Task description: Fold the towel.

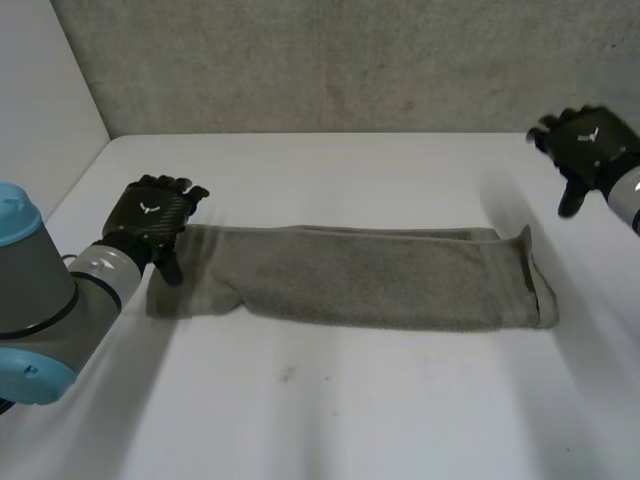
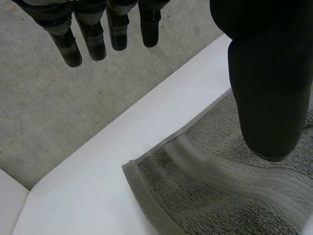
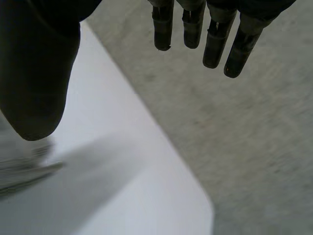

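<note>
A grey-green towel (image 1: pixel 360 277) lies across the middle of the white table (image 1: pixel 330 410), folded lengthwise into a long narrow strip. My left hand (image 1: pixel 152 218) hovers over the strip's left end with its fingers (image 2: pixel 93 39) straight and its thumb (image 2: pixel 266 83) above the cloth, holding nothing. The towel's left corner (image 2: pixel 142 176) lies flat under that hand. My right hand (image 1: pixel 590 145) is raised beyond the towel's right end, near the table's far right corner, with straight fingers (image 3: pixel 215 44) and nothing in it. The towel's right end (image 1: pixel 535 285) is slightly bunched.
A grey concrete wall (image 1: pixel 330 60) runs behind the table and a white panel (image 1: pixel 40 100) stands at the left. The table's rounded far right corner (image 3: pixel 195 196) lies under my right hand, with grey floor (image 3: pixel 254 147) beyond it.
</note>
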